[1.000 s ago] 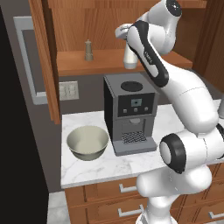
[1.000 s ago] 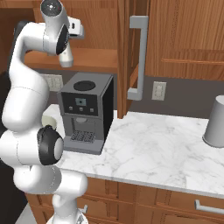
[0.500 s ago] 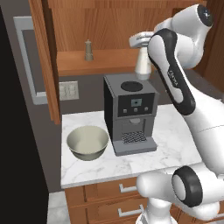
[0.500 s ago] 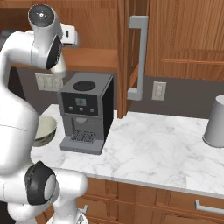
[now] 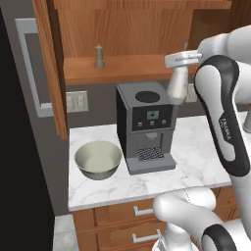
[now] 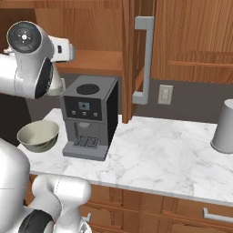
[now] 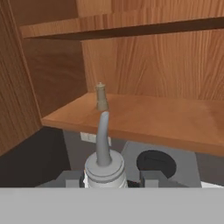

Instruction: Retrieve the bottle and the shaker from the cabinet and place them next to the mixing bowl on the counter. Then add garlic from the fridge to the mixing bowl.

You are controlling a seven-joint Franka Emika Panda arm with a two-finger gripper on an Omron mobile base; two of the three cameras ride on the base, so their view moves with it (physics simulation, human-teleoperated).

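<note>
The white grey-veined marble desk (image 5: 196,166) carries a wide grey-beige mixing bowl (image 5: 98,160) near its left end, a dark grey coffee machine (image 5: 145,125) just to the bowl's right and set back toward the wall, and a pale grey cylindrical container (image 6: 224,127) far off at the right end. Above the desk, the wooden cabinet shelf (image 5: 122,68) bears a small brown shaker (image 5: 99,57), standing upright toward the shelf's left side.

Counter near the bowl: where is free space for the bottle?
Free counter lies right of the coffee machine, up to the grey canister. Around the bowl it is tight: only narrow marble strips beside it.
</note>
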